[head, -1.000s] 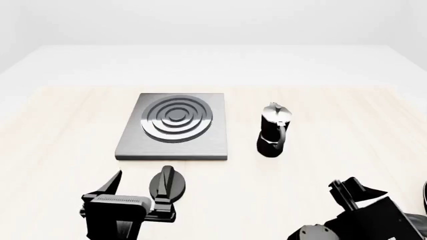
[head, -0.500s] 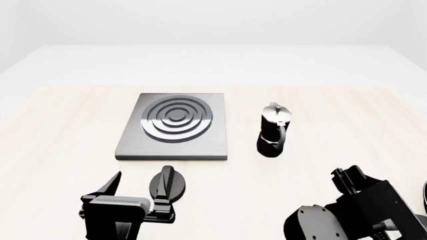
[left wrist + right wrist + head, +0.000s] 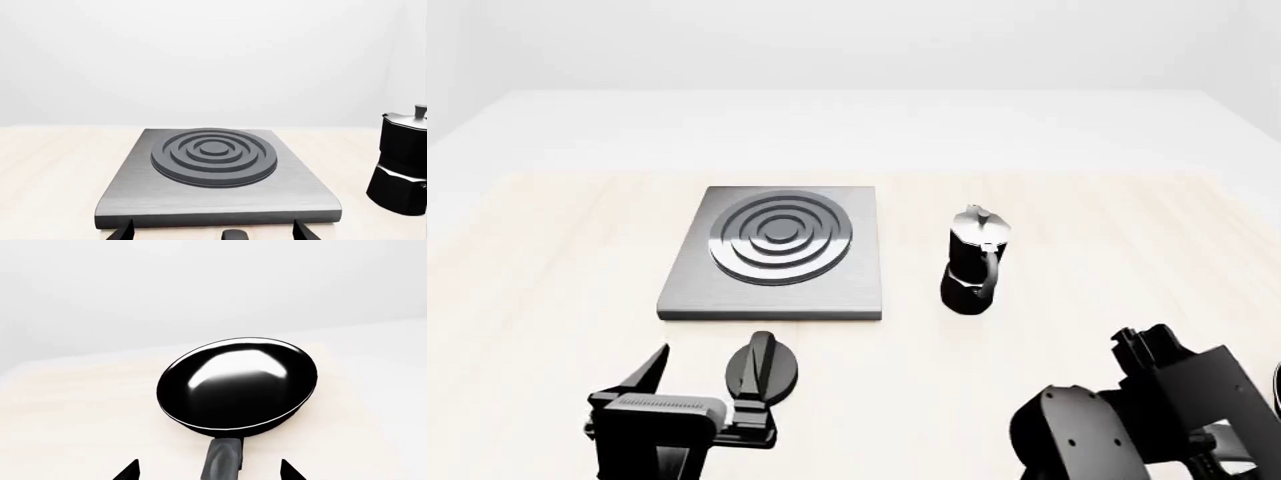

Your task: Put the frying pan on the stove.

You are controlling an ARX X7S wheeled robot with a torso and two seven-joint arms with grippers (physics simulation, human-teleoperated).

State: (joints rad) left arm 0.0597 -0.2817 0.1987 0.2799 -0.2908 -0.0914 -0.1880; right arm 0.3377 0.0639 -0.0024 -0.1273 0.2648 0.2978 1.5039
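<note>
Pale wood tabletop [image 3: 1094, 220], left tool [image 3: 701, 375] released near the stove [image 3: 777, 253], moka pot [image 3: 976, 260] just right of it, right tool [image 3: 210, 470] spread around the frying pan [image 3: 238, 383] handle, pan apart from stove

All 3 views are bright and evenly lit, with soft diffuse light and no single visible source; the walls fade to near-white and the pale table [image 3: 1121, 210] looks washed out towards its far edge. Shadows are faint; only a thin dark line sits under the stove [image 3: 777, 255] and the moka pot [image 3: 974, 262]. The stove's brushed metal shows a gentle sheen in the left wrist view; the frying pan [image 3: 238, 385] carries a broad white glare patch inside (the strongest highlight anywhere). Edges are crisp, with no motion blur, no noise and no visible bending at the frame borders; everything is equally in focus.
</note>
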